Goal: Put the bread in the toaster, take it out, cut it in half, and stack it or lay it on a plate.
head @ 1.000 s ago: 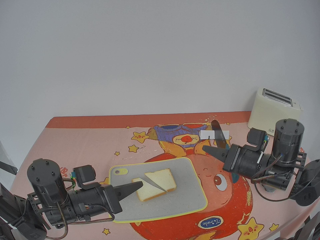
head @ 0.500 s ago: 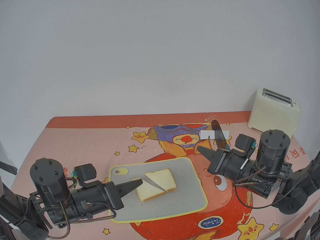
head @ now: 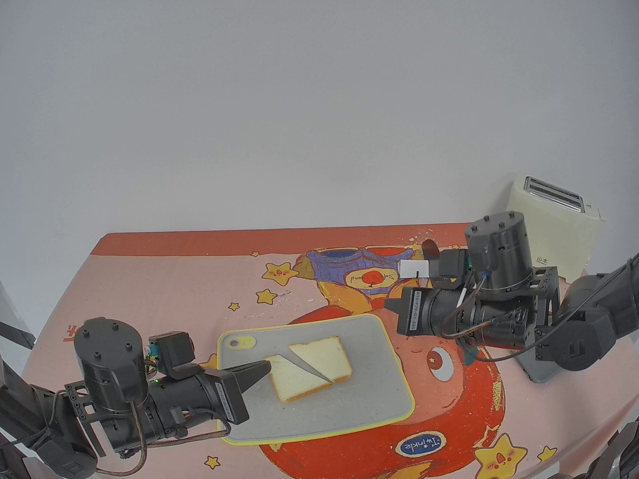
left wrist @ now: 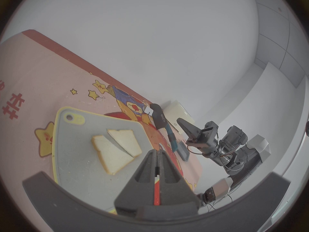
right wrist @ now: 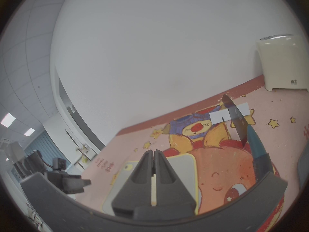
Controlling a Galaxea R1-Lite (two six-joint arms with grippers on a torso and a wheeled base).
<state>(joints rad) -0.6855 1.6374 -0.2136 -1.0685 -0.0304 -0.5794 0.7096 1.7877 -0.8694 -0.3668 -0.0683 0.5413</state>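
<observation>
The bread lies cut into two halves (head: 309, 367) on a grey cutting board with a yellow rim (head: 393, 380); the halves (left wrist: 117, 145) sit side by side with a diagonal gap between them. My left gripper (head: 264, 368) is shut and empty, with its tip at the left half's edge. My right gripper (head: 389, 305) is shut and empty and hangs above the table right of the board. The knife (head: 430, 248) rests on the table behind the right arm, its dark blade (right wrist: 235, 120) ahead of a teal handle. The cream toaster (head: 549, 221) stands at the back right corner.
A white label (head: 413, 269) lies on the printed pink tablecloth (head: 166, 281) by the knife blade. A small grey block (left wrist: 183, 152) sits near the knife handle. The table's left and back parts hold nothing else. A plain wall rises behind.
My right arm has swung left and sunk a little. My left gripper has drawn back slightly from the bread. The bread halves have not moved.
</observation>
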